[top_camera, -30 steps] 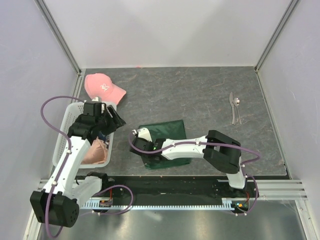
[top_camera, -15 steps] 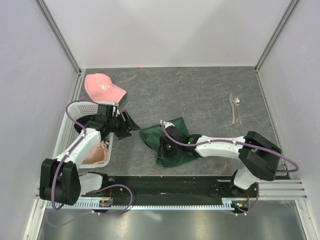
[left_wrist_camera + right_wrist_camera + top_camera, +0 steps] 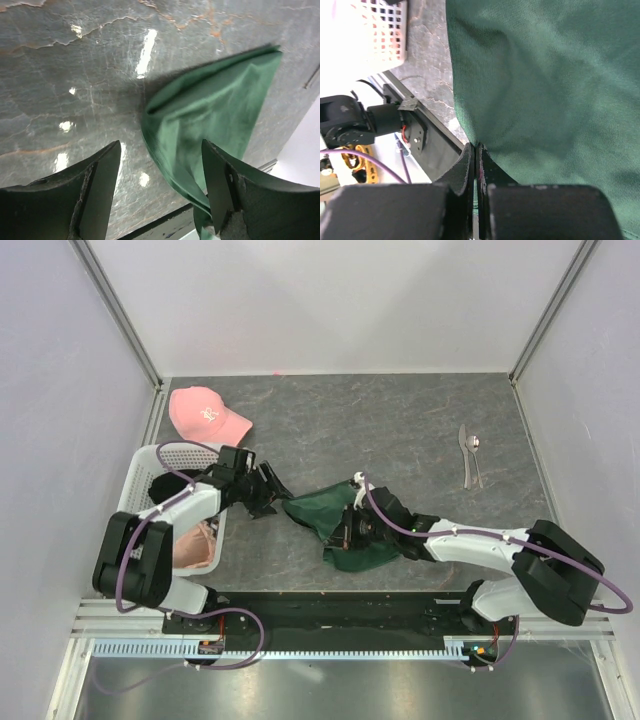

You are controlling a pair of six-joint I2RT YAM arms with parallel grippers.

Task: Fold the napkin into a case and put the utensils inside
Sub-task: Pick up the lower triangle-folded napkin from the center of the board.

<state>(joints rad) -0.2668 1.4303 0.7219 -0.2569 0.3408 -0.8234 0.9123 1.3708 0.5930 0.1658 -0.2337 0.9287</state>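
Napkin (image 3: 325,512), crumpled, lying near the worktop's (image 3: 400,420) near edge.
Right gripper (image 3: 346,531) pinching its cloth; left gripper (image 3: 272,489) hovering wide-jawed just beside it.

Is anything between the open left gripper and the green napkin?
Nothing visible. The left gripper stands open facing the napkin, whose edge lies just ahead over bare table. The right gripper is shut on the same cloth.

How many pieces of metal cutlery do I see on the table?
2. The spoon and a second silver piece just left of it lie side by side near the table's right edge. The crumpled napkin could hide more.
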